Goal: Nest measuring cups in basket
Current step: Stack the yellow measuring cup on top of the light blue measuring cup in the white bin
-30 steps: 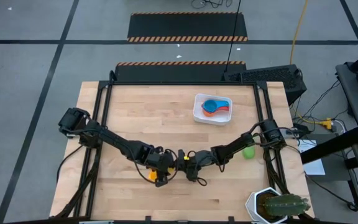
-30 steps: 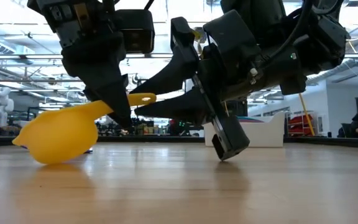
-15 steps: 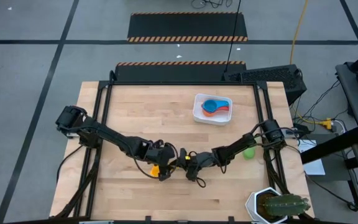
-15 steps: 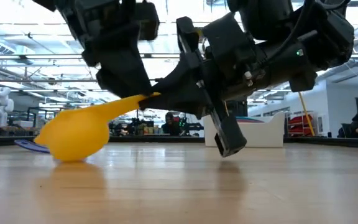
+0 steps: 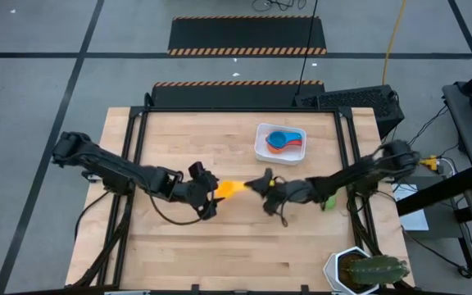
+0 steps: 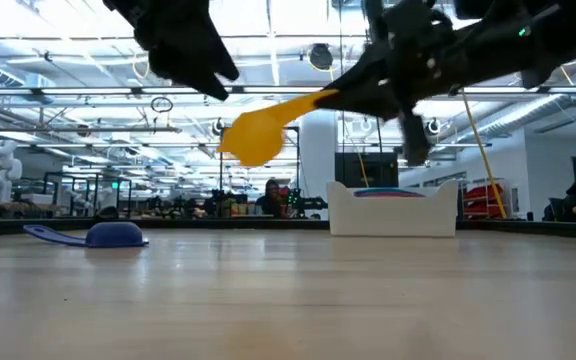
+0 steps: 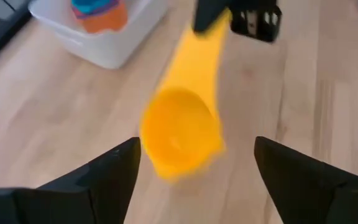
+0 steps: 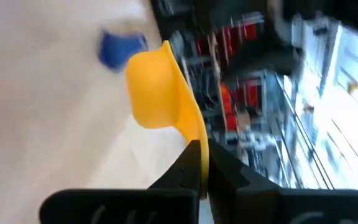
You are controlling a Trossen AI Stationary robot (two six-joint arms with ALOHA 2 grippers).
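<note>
From above, my right gripper pinches the handle of the yellow cup in the middle of the table, and my left gripper waits just left of it, fingers wide and empty. I think this is the carry step; next I must swing the cup far and right to the basket, where other cups already sit. From table level, the yellow cup hangs high in the air, the basket stands behind it, and a navy cup lies on the left. My left wrist shows the yellow cup between my spread fingers, untouched. My right wrist shows my fingers shut on its handle.
</note>
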